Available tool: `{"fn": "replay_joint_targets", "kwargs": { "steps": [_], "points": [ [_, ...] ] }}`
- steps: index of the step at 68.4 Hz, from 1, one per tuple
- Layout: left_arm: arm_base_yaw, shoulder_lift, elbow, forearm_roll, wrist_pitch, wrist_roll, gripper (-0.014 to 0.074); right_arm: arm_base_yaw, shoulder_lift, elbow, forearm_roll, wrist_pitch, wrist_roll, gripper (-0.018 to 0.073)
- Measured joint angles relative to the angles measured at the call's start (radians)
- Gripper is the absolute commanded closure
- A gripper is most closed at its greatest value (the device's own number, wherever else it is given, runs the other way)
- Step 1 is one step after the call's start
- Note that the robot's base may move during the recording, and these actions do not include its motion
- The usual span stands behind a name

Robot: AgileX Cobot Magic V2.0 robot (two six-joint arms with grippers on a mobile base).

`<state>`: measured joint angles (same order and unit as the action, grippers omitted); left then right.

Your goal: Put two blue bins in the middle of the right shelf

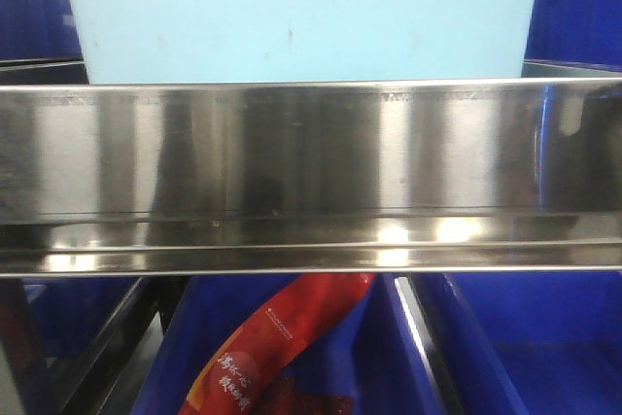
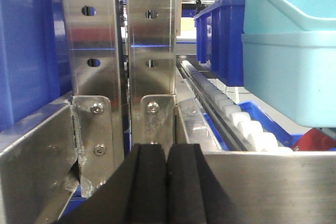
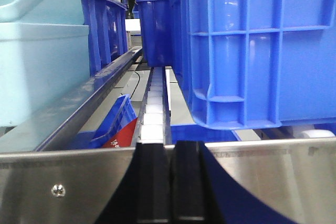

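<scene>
A pale blue bin (image 1: 301,17) sits on the steel shelf rail (image 1: 311,153), straight ahead in the front view. In the left wrist view it shows as two stacked pale blue bins (image 2: 291,61) at the right. A dark blue bin (image 3: 247,51) rests on the roller track to its right, with another dark blue bin (image 2: 223,40) further back. My left gripper (image 2: 167,151) is shut with nothing in it, low in front of the steel uprights. My right gripper (image 3: 170,149) is also shut and empty, just before the rail, between the pale bin (image 3: 37,61) and the dark bin.
Steel uprights (image 2: 149,51) with bolt holes stand close ahead of the left gripper. White roller tracks (image 3: 153,103) run back along the shelf. On the level below, blue bins (image 1: 525,347) hold a red package (image 1: 262,347). More dark blue bins (image 1: 34,7) flank the pale one.
</scene>
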<state>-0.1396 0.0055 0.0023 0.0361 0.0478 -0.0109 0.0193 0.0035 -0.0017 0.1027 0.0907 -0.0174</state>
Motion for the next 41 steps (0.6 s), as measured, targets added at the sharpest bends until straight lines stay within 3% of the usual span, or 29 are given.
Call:
{"fn": "replay_joint_targets", "kwargs": {
  "steps": [41],
  "points": [
    [0.0, 0.0, 0.0, 0.0, 0.0, 0.0, 0.0707, 0.0, 0.0, 0.0, 0.0, 0.0, 0.0, 0.0721]
  ]
}}
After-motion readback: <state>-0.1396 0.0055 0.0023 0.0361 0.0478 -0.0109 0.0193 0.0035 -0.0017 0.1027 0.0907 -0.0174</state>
